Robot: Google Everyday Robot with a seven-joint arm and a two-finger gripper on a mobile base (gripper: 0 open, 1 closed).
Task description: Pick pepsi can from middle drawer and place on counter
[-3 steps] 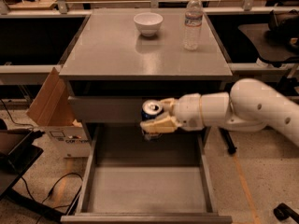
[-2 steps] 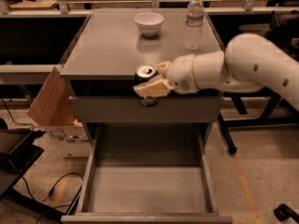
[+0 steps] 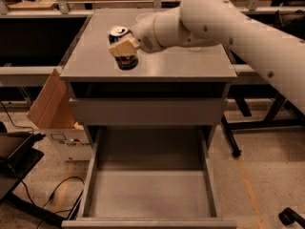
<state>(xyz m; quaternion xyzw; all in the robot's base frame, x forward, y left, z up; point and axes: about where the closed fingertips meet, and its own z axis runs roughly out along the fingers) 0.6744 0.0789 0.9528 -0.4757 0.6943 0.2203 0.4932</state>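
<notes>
While jaws grip pepsi can (image 3: 119, 32) above, counter (image 3: 183, 63) gleams.

Open cardboard box (image 3: 47, 101) stands at left, black cables (image 3: 53, 194) on the speckled floor (image 3: 267, 166) below it

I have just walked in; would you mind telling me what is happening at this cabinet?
The robot's arm reaches in from the right, and its gripper is shut on the pepsi can, holding it slightly tilted at the front left of the counter. I cannot tell whether the can's base touches the surface. Below, the middle drawer stands pulled out, its floor bare.
</notes>
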